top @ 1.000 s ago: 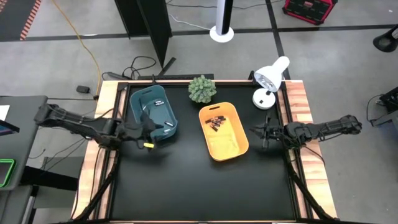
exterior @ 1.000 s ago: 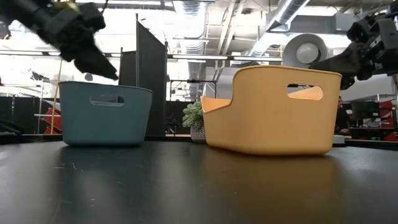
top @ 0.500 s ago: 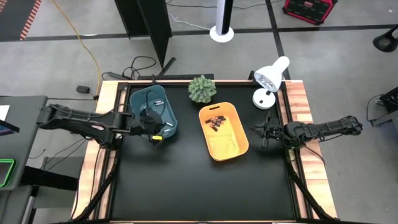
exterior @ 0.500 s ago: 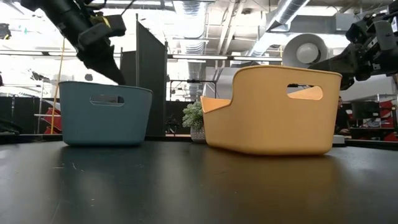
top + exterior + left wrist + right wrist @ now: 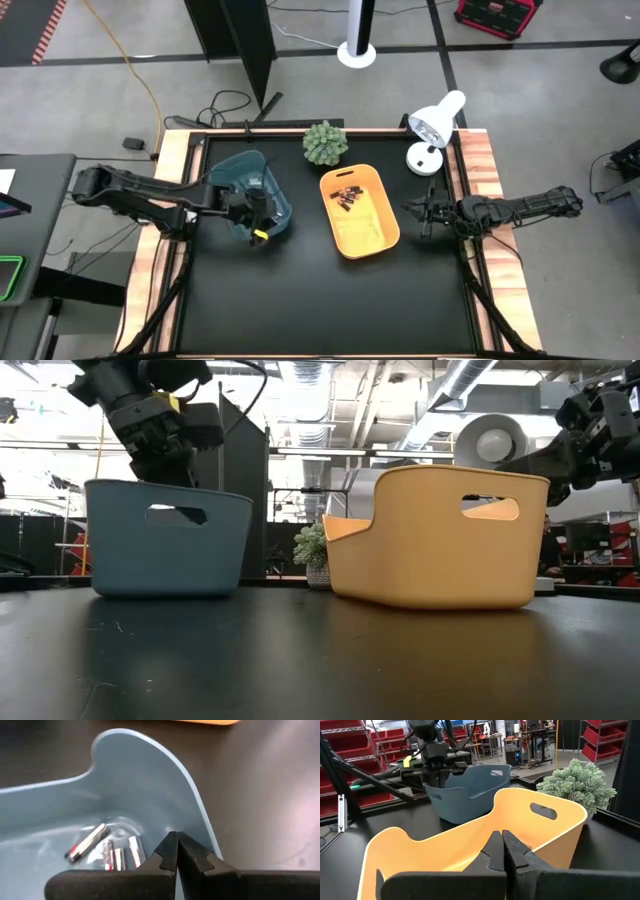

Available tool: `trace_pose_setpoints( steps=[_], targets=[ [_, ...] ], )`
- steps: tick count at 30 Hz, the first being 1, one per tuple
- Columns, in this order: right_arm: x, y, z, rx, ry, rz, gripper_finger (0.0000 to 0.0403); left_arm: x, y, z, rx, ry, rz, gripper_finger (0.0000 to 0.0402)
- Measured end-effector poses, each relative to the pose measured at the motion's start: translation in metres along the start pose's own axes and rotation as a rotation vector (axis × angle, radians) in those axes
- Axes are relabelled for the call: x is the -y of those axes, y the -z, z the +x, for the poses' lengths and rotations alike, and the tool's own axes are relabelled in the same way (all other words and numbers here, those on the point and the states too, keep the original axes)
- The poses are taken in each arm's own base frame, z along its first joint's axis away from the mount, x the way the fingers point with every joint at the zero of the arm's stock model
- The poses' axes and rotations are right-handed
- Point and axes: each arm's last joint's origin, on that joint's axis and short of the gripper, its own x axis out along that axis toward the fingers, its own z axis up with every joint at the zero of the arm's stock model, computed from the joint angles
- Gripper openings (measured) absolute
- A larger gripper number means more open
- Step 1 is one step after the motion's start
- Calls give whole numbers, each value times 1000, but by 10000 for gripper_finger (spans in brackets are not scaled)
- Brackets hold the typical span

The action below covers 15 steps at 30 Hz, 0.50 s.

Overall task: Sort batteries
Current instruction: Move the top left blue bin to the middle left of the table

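Note:
A blue bin [image 5: 240,180] stands at the table's left, with several silvery batteries [image 5: 107,851] on its floor. My left gripper [image 5: 262,208] reaches into it from the left and is shut against the bin's inner wall. An orange bin [image 5: 358,212] stands in the middle with several dark batteries [image 5: 347,196] at its far end. My right gripper [image 5: 408,211] hangs shut above the table just right of the orange bin, holding nothing. My left gripper is shut inside the blue bin, against its wall, with no rim between the fingers. The fingers come down from above. The bin stands flat, its bottom [image 5: 165,592] still on the table.
A small potted plant [image 5: 325,143] and a white desk lamp [image 5: 432,128] stand at the table's far edge. Bare black tabletop [image 5: 320,300] stretches along the near side.
My left gripper has moved toward the table's right over the blue bin, and come down inside it, shut, against its wall. The bin has shifted a little. My right arm has kept still.

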Motion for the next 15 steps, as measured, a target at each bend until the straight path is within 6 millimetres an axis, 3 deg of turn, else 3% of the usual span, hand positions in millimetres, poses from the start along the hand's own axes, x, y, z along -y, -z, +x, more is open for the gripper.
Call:
trace_pose_setpoints(
  steps=[8,15],
  targets=[
    [0,-2,0,19,-4,12,0,10,-3,14,-11,193,65,1],
    [0,-2,0,19,-3,13,0,31,-9,17,74,320,153,1]
  ],
)
